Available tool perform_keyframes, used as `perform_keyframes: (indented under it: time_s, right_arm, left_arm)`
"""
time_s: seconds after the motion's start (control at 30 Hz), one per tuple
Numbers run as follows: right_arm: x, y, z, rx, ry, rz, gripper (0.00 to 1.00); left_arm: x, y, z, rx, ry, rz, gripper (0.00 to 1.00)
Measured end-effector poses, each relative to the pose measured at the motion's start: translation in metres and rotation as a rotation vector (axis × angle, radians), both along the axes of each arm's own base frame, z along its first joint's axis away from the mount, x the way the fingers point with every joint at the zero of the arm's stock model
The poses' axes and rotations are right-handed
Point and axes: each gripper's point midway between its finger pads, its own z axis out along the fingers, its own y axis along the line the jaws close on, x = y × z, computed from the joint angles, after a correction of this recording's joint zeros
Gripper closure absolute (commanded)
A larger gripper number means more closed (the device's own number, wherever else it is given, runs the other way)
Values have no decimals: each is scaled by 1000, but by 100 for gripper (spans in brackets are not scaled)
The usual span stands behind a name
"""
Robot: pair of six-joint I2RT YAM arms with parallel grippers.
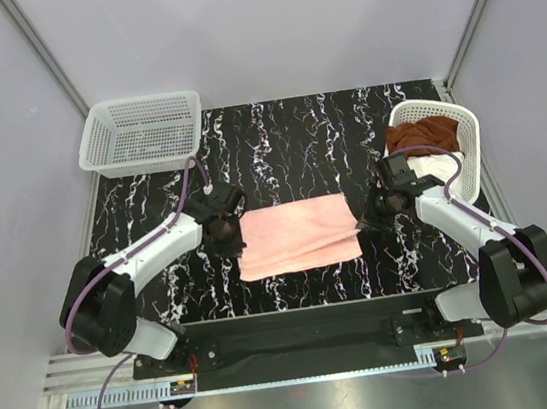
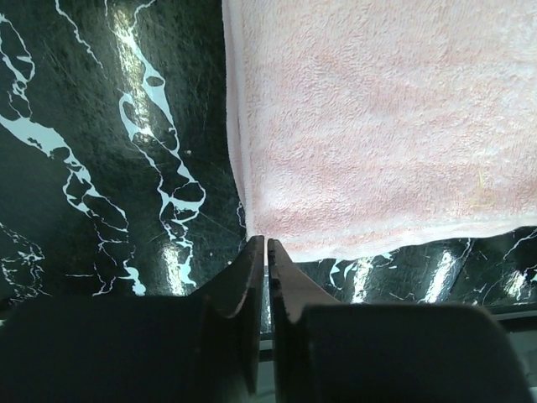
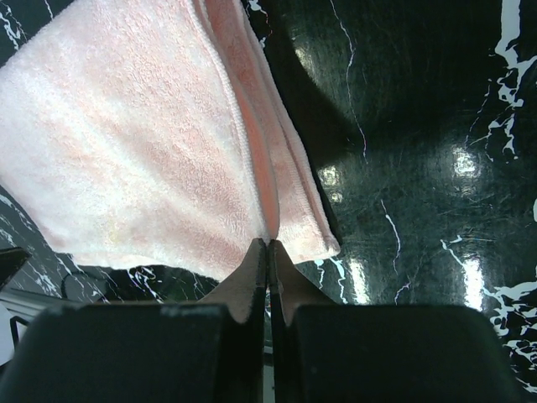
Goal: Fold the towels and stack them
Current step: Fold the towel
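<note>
On the table, centrally: folded pale pink towel; right gripper closed, pinching its right edge; left gripper nearly closed at its left edge, grip uncertain, presumably for another fold.

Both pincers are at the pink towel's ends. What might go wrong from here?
The left pincer and right pincer are shut at the edges of the pale pink cloth towel; they may hold one layer or none, so a lift might slip or unfold it.
Its layers fan out unevenly at the near edge, so another fold may come out crooked.
The right arm sits close to the white plastic mesh basket with the rust-brown cloth towel and might bump it.
</note>
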Motion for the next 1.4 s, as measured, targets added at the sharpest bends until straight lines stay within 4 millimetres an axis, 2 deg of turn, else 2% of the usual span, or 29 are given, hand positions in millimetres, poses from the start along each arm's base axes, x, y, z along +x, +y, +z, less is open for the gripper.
perform_keyframes:
  time_s: [0.07,0.13,0.27,0.33,0.43,0.67,0.7,0.8,1.27,1.4]
  right_arm:
    - [-1,0,-1,1,1,1,97]
    - [-2,0,-3,0,4,1,97]
    - [-5,-1,-7,-2,14,1,97]
    - [-5,-1,-8,-2,15,1,97]
    - [-6,0,-8,1,16,3,97]
    - [-6,0,-9,3,15,4,97]
    - [-6,0,-9,3,14,4,97]
    - [-6,0,-10,3,11,4,98]
    - [-6,-1,-11,-2,6,14,100]
    - [-7,-3,-7,-22,25,21,100]
  left_arm:
    - [-2,1,-3,3,6,1,95]
    - [-4,3,-8,10,15,-1,83]
    - [-7,5,-15,18,28,2,65]
    - [-8,5,-19,14,27,6,62]
    - [-10,6,-25,12,29,11,62]
    - [-9,4,-36,6,30,28,82]
    - [-9,4,-37,8,33,29,89]
    - [-8,6,-37,14,30,39,99]
    - [-3,7,-24,41,23,46,100]
    - [-5,7,-13,35,16,40,100]
